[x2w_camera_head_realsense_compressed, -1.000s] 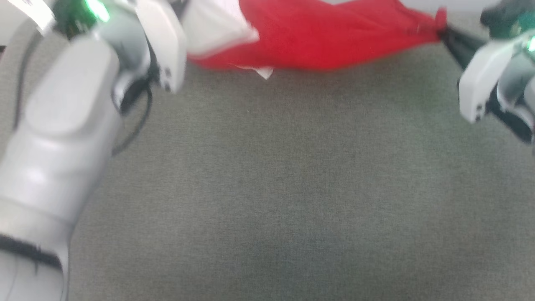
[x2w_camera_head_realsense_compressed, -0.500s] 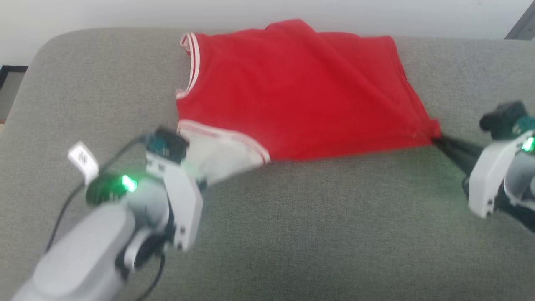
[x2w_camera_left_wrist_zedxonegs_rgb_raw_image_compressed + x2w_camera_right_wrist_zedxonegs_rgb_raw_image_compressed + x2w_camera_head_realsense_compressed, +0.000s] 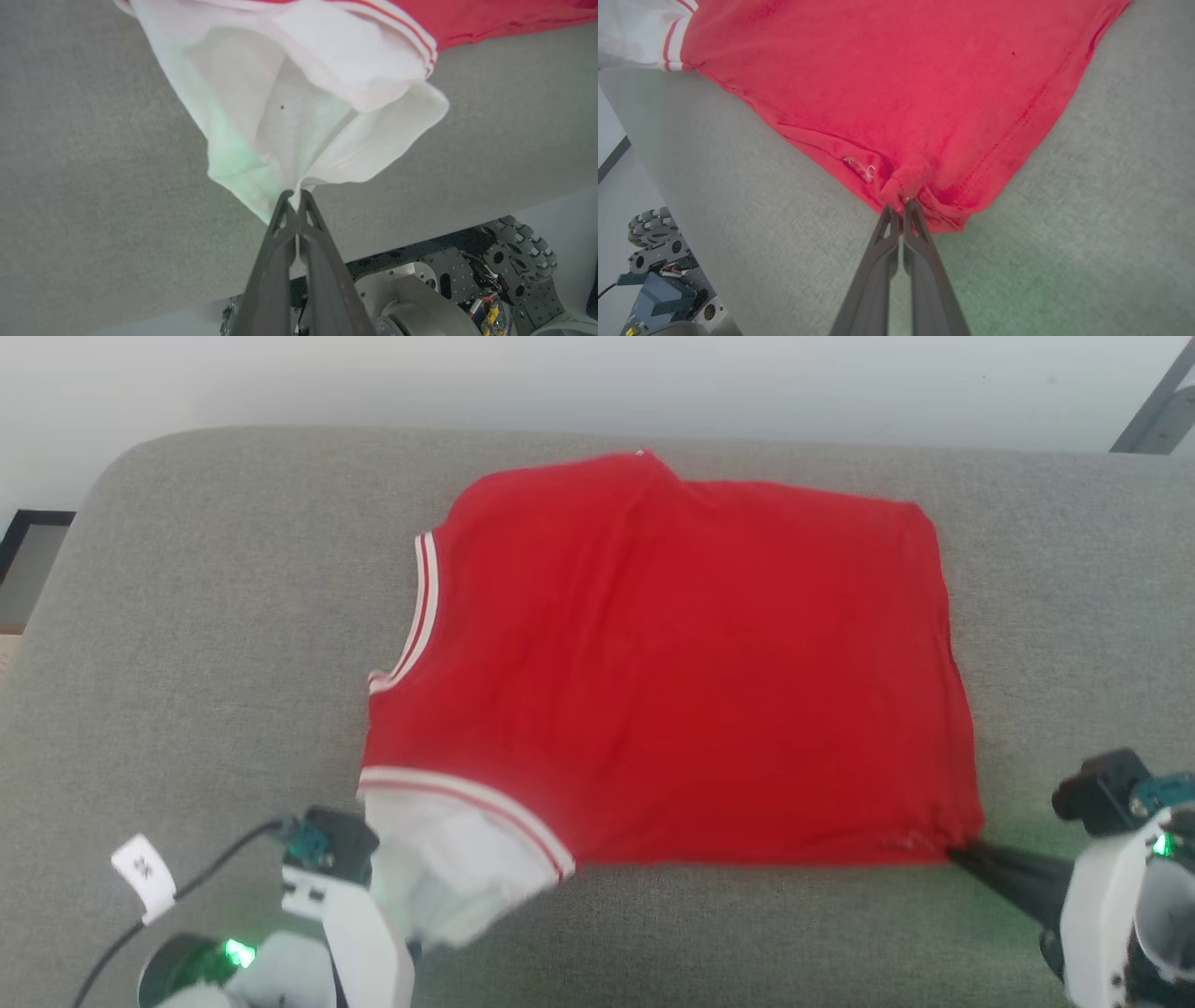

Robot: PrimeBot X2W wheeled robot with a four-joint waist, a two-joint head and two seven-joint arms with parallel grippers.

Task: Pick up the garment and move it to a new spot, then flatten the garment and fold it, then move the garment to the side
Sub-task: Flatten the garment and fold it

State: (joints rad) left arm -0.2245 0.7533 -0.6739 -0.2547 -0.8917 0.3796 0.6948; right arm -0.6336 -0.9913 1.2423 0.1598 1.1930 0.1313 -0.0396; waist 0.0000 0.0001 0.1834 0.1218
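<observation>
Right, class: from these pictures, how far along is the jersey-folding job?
Done: the red jersey lies spread nearly flat on the grey cushion. In hand: the left tool pinches its white sleeve, the right tool a red hem corner. Left: folding it, then moving it aside.

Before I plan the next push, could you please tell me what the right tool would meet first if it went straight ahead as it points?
The garment: the right tool is shut on its red corner, so going on would likely bunch the cloth along the grey cushion.
</observation>
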